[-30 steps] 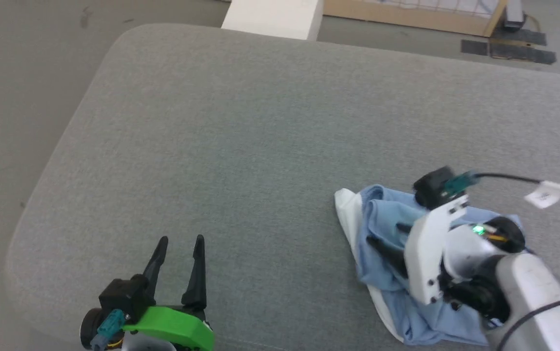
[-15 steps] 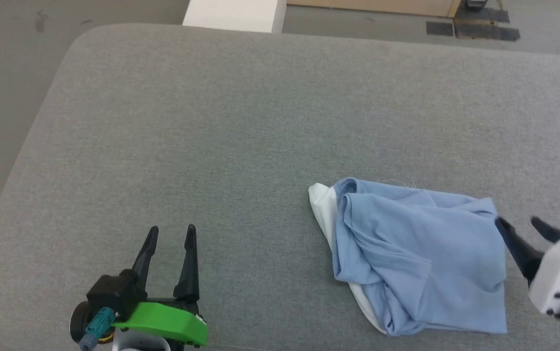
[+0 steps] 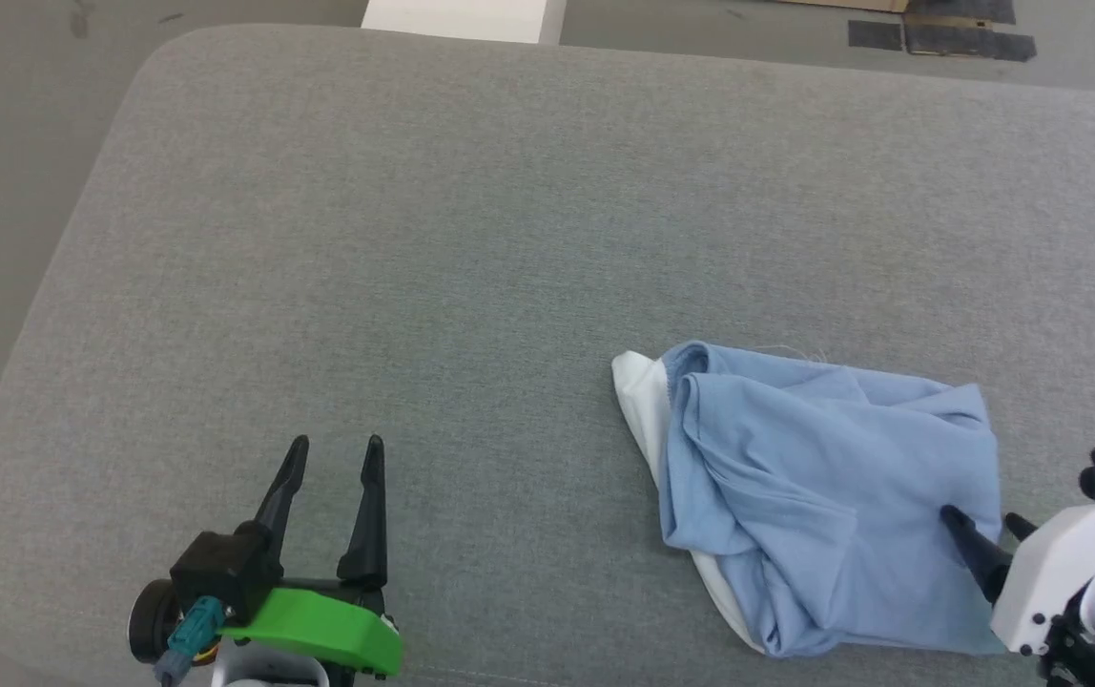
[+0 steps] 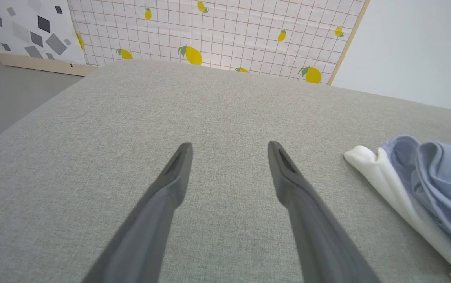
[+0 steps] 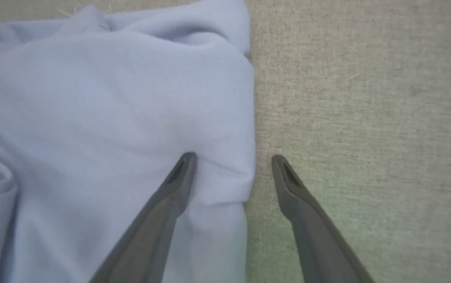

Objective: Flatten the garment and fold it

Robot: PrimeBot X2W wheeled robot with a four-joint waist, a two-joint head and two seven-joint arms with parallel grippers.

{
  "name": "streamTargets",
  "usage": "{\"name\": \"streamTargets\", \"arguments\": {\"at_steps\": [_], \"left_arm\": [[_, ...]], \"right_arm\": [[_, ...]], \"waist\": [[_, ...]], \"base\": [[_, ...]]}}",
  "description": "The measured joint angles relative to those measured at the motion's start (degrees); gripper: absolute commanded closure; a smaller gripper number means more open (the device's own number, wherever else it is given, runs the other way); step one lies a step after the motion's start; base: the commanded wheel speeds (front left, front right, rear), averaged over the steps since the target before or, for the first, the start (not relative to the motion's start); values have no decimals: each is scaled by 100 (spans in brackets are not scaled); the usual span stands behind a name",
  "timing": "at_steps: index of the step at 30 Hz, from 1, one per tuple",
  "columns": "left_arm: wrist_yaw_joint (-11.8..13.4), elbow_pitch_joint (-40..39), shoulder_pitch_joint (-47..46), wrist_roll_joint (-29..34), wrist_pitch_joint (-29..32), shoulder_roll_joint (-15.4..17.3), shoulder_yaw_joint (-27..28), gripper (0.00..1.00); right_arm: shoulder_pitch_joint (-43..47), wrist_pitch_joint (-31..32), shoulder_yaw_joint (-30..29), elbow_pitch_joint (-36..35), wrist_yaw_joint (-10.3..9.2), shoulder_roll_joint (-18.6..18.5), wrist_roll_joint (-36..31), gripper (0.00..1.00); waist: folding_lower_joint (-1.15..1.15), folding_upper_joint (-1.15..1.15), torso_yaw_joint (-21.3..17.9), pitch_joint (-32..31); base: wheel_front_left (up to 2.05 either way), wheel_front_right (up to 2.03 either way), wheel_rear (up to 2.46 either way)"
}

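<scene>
Shirt: the blue shirt lay bunched up on the grey cushion, on the robot's right side, stretched left to right over a white cloth.
Right claw: the right claw was open at the shirt's right edge, one finger over the shirt and one over bare cushion.
Left claw: the left claw was open, empty and well apart from the shirt.
Nearer arm: the right one.
Next move: probably a pinch on that edge.
</scene>
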Motion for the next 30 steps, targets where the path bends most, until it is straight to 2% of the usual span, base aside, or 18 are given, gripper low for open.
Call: {"name": "streamTargets", "arguments": {"at_steps": [3, 4, 5, 6, 10, 16, 22, 30], "left_arm": [[0, -38, 0, 0, 35, 33, -29, 0], [1, -48, 1, 1, 51, 43, -36, 0], [5, -65, 1, 1, 53, 52, -46, 0], [5, -79, 1, 1, 58, 58, -58, 0], [5, -159, 6, 2, 74, 71, -125, 0], [24, -293, 15, 3, 54, 75, -144, 0], [52, -337, -1, 47, 40, 87, -157, 0], [164, -552, -240, 199, -60, 92, -76, 0]], "right_arm": [[-133, -34, 7, 350, 0, 13, -1, 0], [-168, -34, 7, 434, 0, 10, -2, 51], [-210, -44, -5, 524, 0, 16, 2, 63], [-253, -63, -22, 599, 0, 22, 4, 100], [-304, -107, 58, 702, 1, 2, 42, 100], [-292, -208, 170, 345, 1, -189, 46, 100], [-550, -154, 205, 43, 1, -624, -53, 100], [-1438, -94, 391, 119, 1, -1166, -76, 100]], "waist": [[0, 0, 48, -15], [0, 0, 60, -21], [0, 0, 72, -32], [0, 0, 82, -45], [0, 0, 92, -146], [0, 0, -64, -218], [0, 0, -365, -202], [0, 0, -856, -25]], "base": [[0, 0, 0], [0, 0, 0], [0, 0, 0], [0, 0, 0], [0, 0, 0], [0, 0, 0], [0, 0, 0], [0, 0, 0]]}}
